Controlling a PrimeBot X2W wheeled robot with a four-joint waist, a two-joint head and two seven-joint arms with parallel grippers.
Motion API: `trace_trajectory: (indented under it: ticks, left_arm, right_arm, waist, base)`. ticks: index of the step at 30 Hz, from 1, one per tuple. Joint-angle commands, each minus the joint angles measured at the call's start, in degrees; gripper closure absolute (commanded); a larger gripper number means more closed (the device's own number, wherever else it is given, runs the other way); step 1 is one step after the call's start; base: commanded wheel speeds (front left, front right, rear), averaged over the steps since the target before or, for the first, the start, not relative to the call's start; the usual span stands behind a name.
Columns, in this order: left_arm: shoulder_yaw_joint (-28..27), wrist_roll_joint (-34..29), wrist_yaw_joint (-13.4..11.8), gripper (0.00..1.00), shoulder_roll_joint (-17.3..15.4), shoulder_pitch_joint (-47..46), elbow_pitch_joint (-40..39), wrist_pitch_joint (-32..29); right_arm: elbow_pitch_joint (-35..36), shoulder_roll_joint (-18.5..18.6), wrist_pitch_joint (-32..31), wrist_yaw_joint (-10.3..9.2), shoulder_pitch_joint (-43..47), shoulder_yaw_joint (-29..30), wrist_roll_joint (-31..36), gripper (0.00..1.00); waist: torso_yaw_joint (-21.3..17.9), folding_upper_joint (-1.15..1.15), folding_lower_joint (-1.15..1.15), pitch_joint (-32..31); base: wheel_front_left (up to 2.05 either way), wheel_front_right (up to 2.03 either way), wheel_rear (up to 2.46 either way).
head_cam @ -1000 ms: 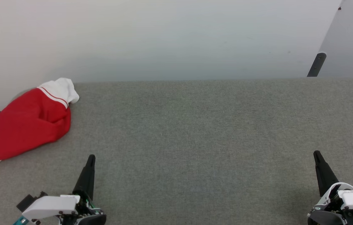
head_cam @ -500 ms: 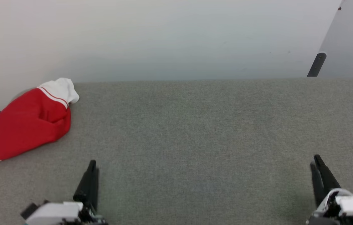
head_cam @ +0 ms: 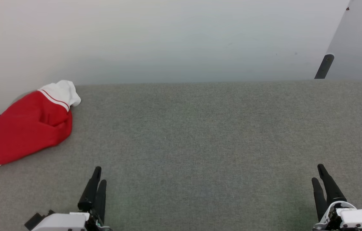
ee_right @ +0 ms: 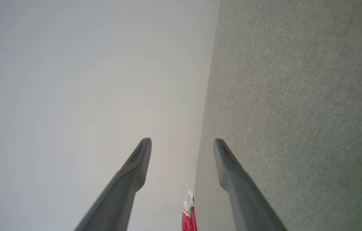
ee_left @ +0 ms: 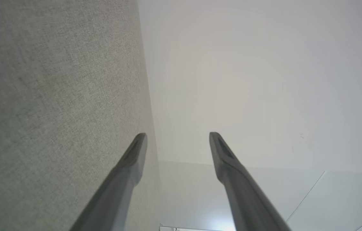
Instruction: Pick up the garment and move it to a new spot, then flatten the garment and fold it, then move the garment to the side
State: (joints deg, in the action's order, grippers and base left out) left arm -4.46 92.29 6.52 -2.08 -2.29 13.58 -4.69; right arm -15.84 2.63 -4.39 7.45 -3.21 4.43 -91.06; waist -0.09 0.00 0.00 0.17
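A grey, felt-like surface runs back to a pale wall; on it lies the garment, a bunched red heap (white sleeve with striped trim at its far end) at the far left, beside the wall.

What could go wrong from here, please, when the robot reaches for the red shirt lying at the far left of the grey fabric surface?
1. The bunched red jersey shirt with white sleeve lies by the pale wall; the open left tool might scrape that wall.
2. Its folds overlap, so a pinch may catch several layers.
3. The open right tool sits far across the grey fabric surface, so a two-tool lift may be awkward.
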Motion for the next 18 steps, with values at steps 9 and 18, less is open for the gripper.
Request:
trace_trajectory:
  ticks: [9, 18]
  left_arm:
    - [1.5, -1.2, -1.1, 0.00, -1.2, -0.1, -4.4, 2.0]
    - [3.1, -5.1, -2.4, 0.00, -2.9, 0.5, -6.6, 4.3]
  right_arm:
    - [2.2, 0.3, 2.1, 0.01, -1.8, -2.0, 3.8, 0.00]
    - [3.0, 0.9, 3.7, 0.01, -2.2, -3.0, 10.9, 0.00]
  waist:
    - [-0.1, 0.00, 0.00, 0.0]
    - [-0.3, 0.00, 0.00, -0.1]
  base:
    - [0.00, 0.00, 0.00]
    - [0.00, 0.00, 0.00]
